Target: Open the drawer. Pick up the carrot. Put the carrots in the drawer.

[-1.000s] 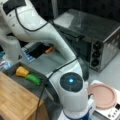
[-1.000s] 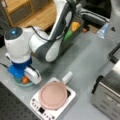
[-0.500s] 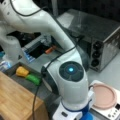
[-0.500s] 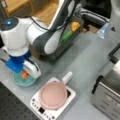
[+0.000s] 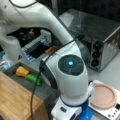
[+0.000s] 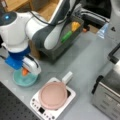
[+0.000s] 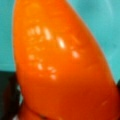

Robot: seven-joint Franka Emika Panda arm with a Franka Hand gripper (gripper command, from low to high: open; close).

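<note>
The orange carrot (image 6: 24,72) sits between the fingers of my gripper (image 6: 26,71), just over a teal plate (image 6: 25,80) at a front view's lower left. In the wrist view the carrot (image 7: 62,65) fills the frame, tip up, with teal behind it. The gripper is shut on the carrot. The dark grey drawer (image 5: 47,91) (image 6: 62,48) stands open in both front views, under the wooden top, and holds a yellow item (image 5: 22,71) (image 6: 75,25) and a green item (image 5: 33,78) (image 6: 66,36). The arm's body hides the gripper in a front view.
A silver toaster oven (image 5: 100,42) (image 6: 110,87) stands at one side. A white hotplate with a pink pan (image 6: 53,96) (image 5: 103,96) lies close to the plate. A small orange item (image 5: 51,49) lies behind the drawer. A wooden top (image 5: 15,100) borders the drawer.
The arm's round joint has shifted upward in both front views while the gripper has stayed over the teal plate with the carrot.
</note>
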